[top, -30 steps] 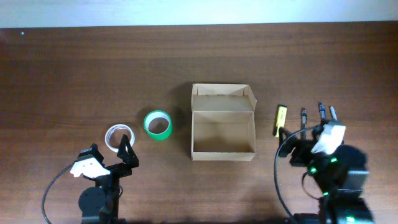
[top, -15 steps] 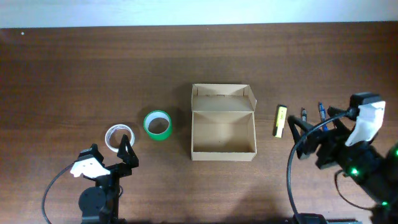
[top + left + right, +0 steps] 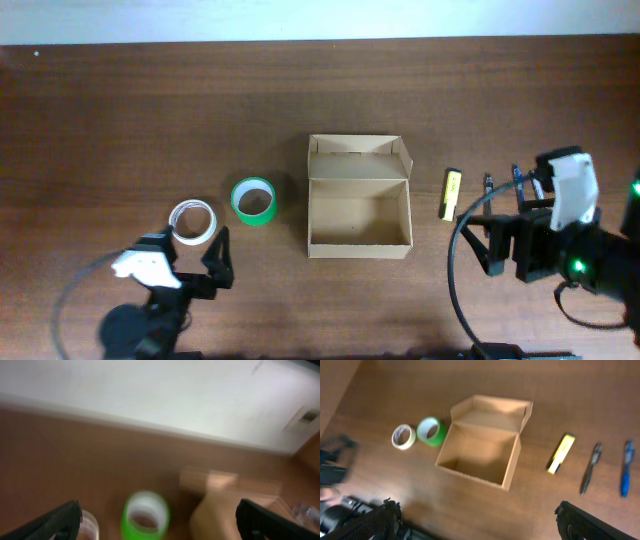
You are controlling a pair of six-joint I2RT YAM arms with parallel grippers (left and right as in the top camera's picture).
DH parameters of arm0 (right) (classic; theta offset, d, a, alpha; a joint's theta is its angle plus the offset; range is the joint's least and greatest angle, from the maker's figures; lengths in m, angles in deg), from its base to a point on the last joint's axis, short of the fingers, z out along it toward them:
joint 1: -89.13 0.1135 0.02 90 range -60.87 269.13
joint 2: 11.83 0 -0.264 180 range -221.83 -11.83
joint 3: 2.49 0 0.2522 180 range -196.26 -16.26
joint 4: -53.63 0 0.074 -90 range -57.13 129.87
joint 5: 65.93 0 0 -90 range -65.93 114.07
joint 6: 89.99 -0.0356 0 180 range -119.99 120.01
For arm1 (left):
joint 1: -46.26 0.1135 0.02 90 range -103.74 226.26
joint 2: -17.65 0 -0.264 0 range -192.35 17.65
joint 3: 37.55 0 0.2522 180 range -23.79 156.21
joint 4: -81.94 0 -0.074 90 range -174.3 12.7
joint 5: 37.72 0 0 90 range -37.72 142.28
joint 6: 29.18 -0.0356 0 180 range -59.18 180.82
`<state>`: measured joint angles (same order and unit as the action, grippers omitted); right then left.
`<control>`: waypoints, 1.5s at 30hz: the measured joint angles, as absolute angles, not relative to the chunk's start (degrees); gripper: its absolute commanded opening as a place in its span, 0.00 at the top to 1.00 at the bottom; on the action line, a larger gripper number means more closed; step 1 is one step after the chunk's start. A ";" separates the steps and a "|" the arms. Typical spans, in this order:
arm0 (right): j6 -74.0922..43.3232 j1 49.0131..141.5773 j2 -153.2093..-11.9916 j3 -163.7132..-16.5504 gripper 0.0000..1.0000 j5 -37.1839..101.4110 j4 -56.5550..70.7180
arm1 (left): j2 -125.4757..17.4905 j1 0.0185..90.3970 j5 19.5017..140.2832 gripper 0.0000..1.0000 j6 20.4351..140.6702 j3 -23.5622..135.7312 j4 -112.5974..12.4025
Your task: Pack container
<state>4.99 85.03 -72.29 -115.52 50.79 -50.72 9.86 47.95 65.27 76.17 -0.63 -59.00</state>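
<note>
The container (image 3: 358, 249) is an open, empty tan cardboard box in the middle of the table, its flap lid folded back. It also shows in the right wrist view (image 3: 512, 467) and, blurred, in the left wrist view (image 3: 225, 510). A green tape roll (image 3: 254, 200) and a clear tape roll (image 3: 192, 221) lie to its left. A yellow highlighter (image 3: 452, 193) and pens (image 3: 516, 180) lie to its right. My left gripper (image 3: 192, 258) is open and empty, near the clear tape. My right gripper (image 3: 510, 245) is open and empty, raised, right of the box.
The right wrist view shows the green tape (image 3: 431, 431), clear tape (image 3: 403, 436), highlighter (image 3: 561, 453) and pens (image 3: 590, 467) round the box. The left wrist view is blurred, with the green tape (image 3: 145, 517) straight ahead. A pale wall lies beyond the table's far edge.
My right arm has swung out to the right and risen, then come partly back. My left arm has shifted and turned near the front edge. No object has moved.
</note>
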 measured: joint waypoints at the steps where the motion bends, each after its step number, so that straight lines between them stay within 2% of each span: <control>1: 5.10 85.03 -73.15 -115.54 0.01 51.14 -51.42 | 7.87 47.95 65.25 0.01 74.79 4.15 -57.28; 4: 6.17 85.03 -75.18 -115.54 0.01 52.54 -54.94 | 0.31 47.95 65.40 0.00 71.19 18.86 -52.49; 10: 6.65 88.09 -76.25 -115.39 0.01 54.03 -57.10 | -18.79 47.95 65.36 0.01 66.73 46.03 -34.52; 15: 6.67 94.06 -76.34 -115.39 0.01 53.98 -57.10 | -32.21 47.95 65.40 0.01 64.48 58.29 -22.92; 20: 4.24 99.76 -77.45 -115.39 0.01 46.16 -57.10 | -39.49 47.95 65.38 0.00 63.54 62.64 -15.77; 25: 0.61 103.26 -79.70 -115.39 0.01 35.10 -57.06 | -40.36 47.95 65.40 0.01 60.59 63.52 -10.37; 33: -1.31 103.50 -80.88 -115.56 0.01 33.22 -50.98 | -40.52 47.95 65.40 0.00 57.53 63.87 -5.15; 35: -2.34 103.55 -81.04 -116.48 0.01 31.03 -50.28 | -41.52 47.95 65.40 0.05 57.57 64.04 -3.92; 38: -4.04 103.57 -81.50 -120.68 0.01 25.41 -49.82 | -44.74 47.95 65.40 0.00 57.57 64.30 -2.42; 45: -8.08 103.59 -84.86 -137.79 0.01 9.48 -49.71 | -56.89 47.75 65.38 0.01 57.40 64.30 -8.62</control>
